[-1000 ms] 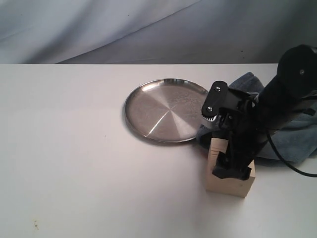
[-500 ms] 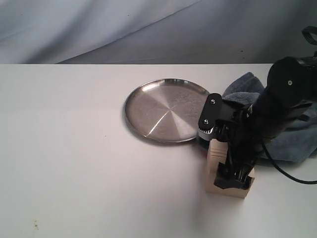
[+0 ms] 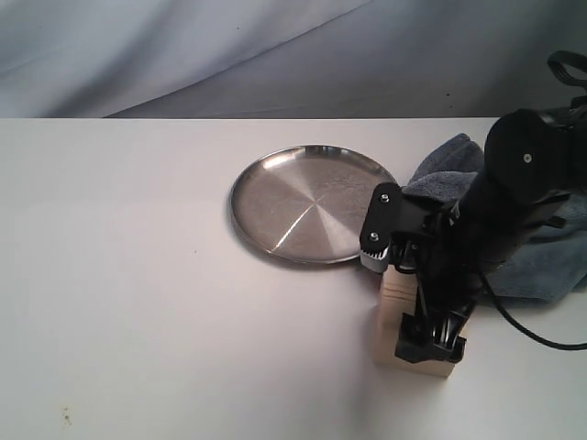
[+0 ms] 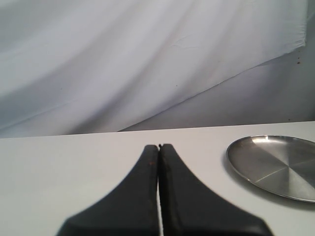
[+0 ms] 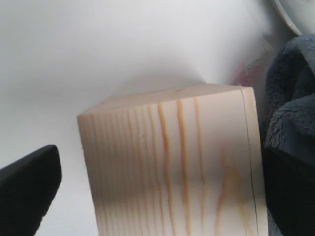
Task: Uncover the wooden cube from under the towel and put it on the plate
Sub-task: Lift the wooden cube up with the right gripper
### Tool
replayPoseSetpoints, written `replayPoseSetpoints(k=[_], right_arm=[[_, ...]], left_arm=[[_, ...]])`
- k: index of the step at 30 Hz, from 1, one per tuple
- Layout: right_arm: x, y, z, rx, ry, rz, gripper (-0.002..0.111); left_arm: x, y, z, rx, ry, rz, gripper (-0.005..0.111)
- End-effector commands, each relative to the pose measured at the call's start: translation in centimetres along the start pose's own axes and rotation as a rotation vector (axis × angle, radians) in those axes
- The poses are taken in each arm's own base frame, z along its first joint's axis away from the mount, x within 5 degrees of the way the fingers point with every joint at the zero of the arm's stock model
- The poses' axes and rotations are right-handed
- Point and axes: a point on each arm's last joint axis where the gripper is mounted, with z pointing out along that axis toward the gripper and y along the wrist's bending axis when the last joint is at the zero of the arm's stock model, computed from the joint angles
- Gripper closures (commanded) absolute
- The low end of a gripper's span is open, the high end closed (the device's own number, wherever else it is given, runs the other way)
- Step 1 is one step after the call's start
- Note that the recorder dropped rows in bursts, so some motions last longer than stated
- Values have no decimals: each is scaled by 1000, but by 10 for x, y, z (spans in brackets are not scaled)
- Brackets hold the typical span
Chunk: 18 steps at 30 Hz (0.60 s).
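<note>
While the wooden cube sits bare on the desk beside the plate, a snag threatens.
Exterior: right gripper straddles it, spread. Right wrist: towel crowds one finger, so closing may pinch fleece. Left wrist: left gripper pressed together.

The pale wooden cube stands uncovered near the shiny round plate, the blue-grey towel crumpled beside it.

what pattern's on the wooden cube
The wooden cube is pale tan with darker grain stripes, best seen in the right wrist view.
</note>
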Motion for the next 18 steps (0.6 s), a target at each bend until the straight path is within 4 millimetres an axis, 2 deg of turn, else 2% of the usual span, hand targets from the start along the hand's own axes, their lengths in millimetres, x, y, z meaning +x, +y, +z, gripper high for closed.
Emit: replayPoseSetpoints(k=[1,11,18], right_arm=[[3,3,-2,-11,39,-32,5],[4,4,-2,-23,48,-31,8],[1,3,-2,-8,17,40,12]], left_arm=[[0,0,0,-3,-11,-3,107],[0,0,0,-3,-11,-3,107],[0,0,0,-3,-11,-3,107]])
